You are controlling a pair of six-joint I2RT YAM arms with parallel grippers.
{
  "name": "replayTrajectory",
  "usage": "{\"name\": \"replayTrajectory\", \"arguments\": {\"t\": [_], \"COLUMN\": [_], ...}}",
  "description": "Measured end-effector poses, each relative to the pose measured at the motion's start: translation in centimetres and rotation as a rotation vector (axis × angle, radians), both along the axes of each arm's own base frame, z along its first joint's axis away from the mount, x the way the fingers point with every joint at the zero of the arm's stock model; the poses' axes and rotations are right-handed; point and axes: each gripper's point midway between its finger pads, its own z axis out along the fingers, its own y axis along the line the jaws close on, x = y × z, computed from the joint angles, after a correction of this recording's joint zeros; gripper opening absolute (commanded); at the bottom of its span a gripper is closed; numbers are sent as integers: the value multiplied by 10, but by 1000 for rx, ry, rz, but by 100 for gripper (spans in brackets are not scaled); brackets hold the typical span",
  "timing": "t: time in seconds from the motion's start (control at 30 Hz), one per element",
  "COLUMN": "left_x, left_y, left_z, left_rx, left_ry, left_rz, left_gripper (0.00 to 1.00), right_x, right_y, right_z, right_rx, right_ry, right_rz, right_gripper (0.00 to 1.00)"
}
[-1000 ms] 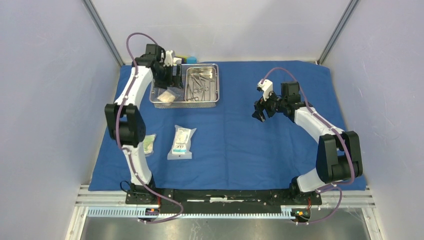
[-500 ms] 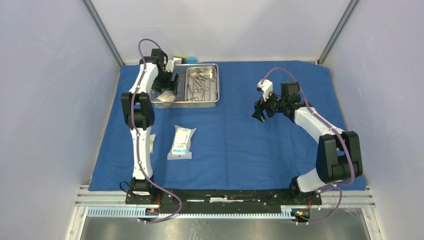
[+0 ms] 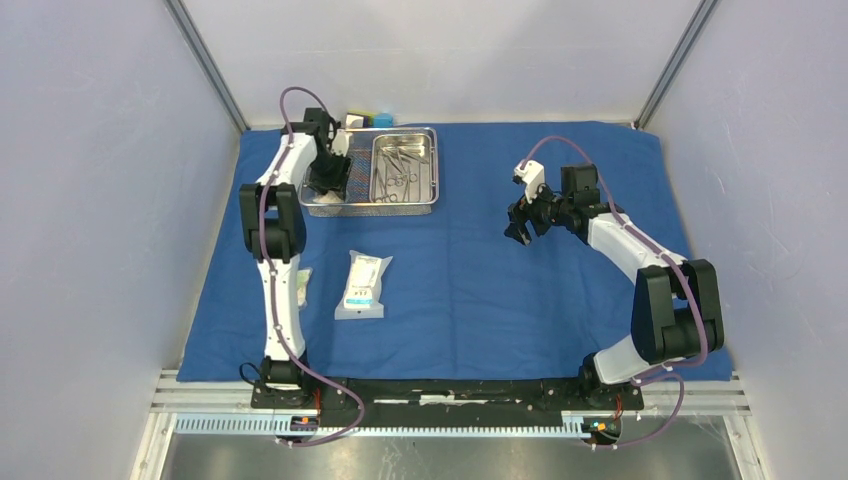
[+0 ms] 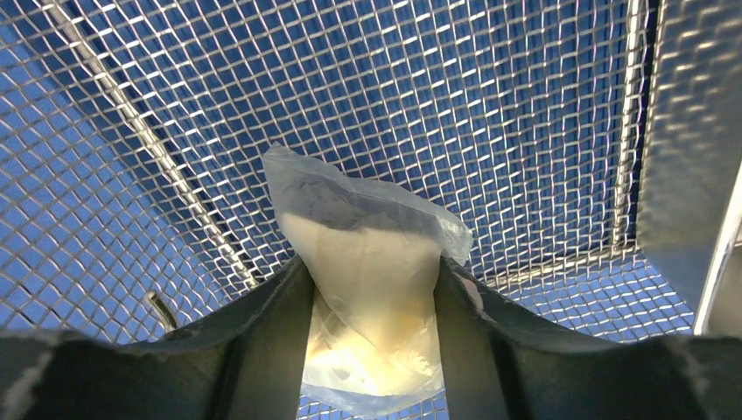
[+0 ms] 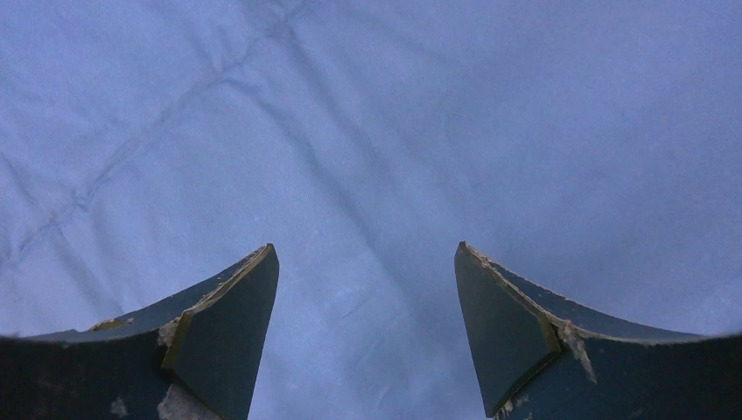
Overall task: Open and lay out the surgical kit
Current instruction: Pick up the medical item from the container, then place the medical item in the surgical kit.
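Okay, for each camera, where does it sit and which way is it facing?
Top external: above, behind the robot, looking down on the blue cloth; left arm and right arm show whole.
Left wrist: on the left arm, looking down into the mesh basket; left pincer clasps a packet.
Right wrist: on the right arm, facing bare cloth; right pincer open.
Shared: top and left-wrist views both show the basket.

We find no text, number or brand that can be read in any view. The flat white packet lying on the blue cloth carries a printed patch with blue and green marks, too small to make out. The translucent plastic packet in the steel wire-mesh basket presents only pale contents, with no lettering we can read.
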Motion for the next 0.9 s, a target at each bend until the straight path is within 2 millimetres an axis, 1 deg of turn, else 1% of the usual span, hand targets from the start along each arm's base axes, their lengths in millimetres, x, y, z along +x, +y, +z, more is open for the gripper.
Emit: {"name": "replayTrajectory", "arguments": {"t": [0.13, 0.23, 0.33, 0.4, 0.47, 0.53, 0.57, 0.6, 0.67, 0.73, 0.8, 0.87, 0.9], "left_x": [-5, -3, -1, -1, -10, -27, -40, -52, -83, -115, -142, -173, -185], "left_y": [1, 1, 0, -1, -3, -5, -6, -7, -9, -12, -15, -17, -18], "left_z": [6, 21, 49, 74, 103, 126, 137, 144, 152, 150, 141, 124, 114], "left_rx": [1, 2, -4, -14, -29, -40, -50, -58, -69, -81, -86, -86, -85], "left_ry": [-10, -42, -100, -155, -210, -245, -265, -273, -271, -255, -228, -172, -144], "left_rz": [-3, -11, -15, -18, -24, -29, -33, -37, -44, -54, -63, -73, -78], "left_gripper": [52, 50, 49, 50, 51, 51, 51, 51, 51, 52, 53, 53, 53], "right_x": [-2, -2, -3, -3, -3, -3, -3, -3, -3, -3, -3, -3, -3], "right_y": [0, 0, 0, 0, 0, 0, 0, 0, 0, 0, 0, 0, 0], "right_z": [-1, -1, -2, -2, -2, -2, -2, -2, -2, -1, -1, 0, 0], "right_rx": [-1, -2, -2, -2, -2, -2, -1, -1, -1, 0, 2, 3, 4], "right_ry": [8, 11, 14, 14, 14, 15, 14, 14, 14, 13, 12, 12, 13], "right_rz": [0, 0, 0, 0, 0, 0, 0, 0, 1, 1, 3, 3, 2], "right_gripper": [81, 81, 81, 81, 81, 81, 81, 81, 81, 81, 81, 81, 81]}}
